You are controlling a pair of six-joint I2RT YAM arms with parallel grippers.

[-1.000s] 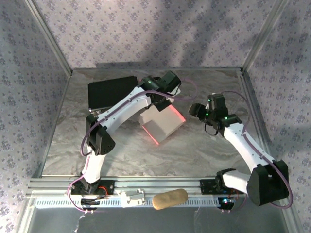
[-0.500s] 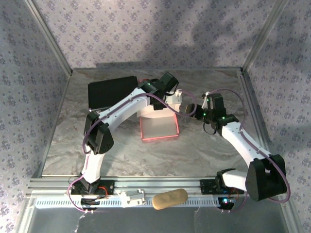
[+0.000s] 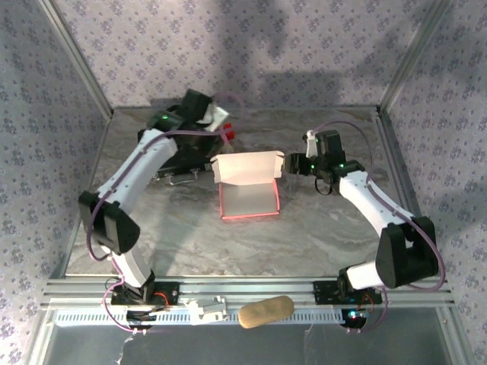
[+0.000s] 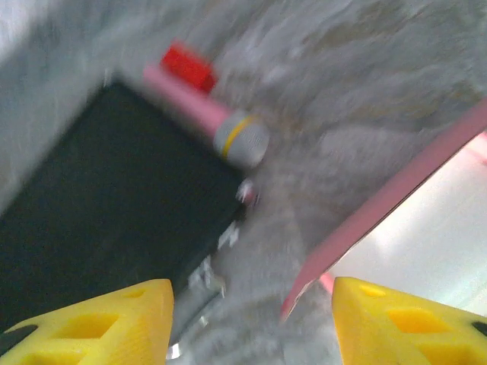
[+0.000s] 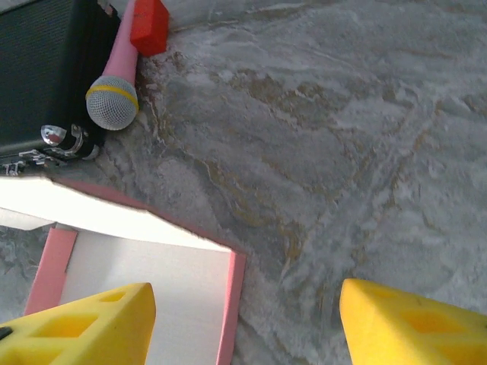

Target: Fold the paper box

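The box (image 3: 249, 201) sits open in the middle of the bench (image 3: 183, 236). Its walls are up and its lid (image 3: 247, 169) stands upright along the far side. Our left claw (image 4: 251, 304) hangs over the edge of the black box (image 4: 114, 198), fingers apart and empty, with the lid's left end just to its right. Our right claw (image 5: 247, 312) hovers above the box's far right corner, also spread, with nothing between its fingers.

We judge the step in hand to be closing the lid. We should bring the right claw behind the lid's top edge and sweep it toward us and down in one slow arc, so the thin card hinges at its crease rather than buckling. The box looks light and may slide, so the left claw would do well to steady a wall. The small flaps at the lid's ends should tuck inside the walls, not catch on them.
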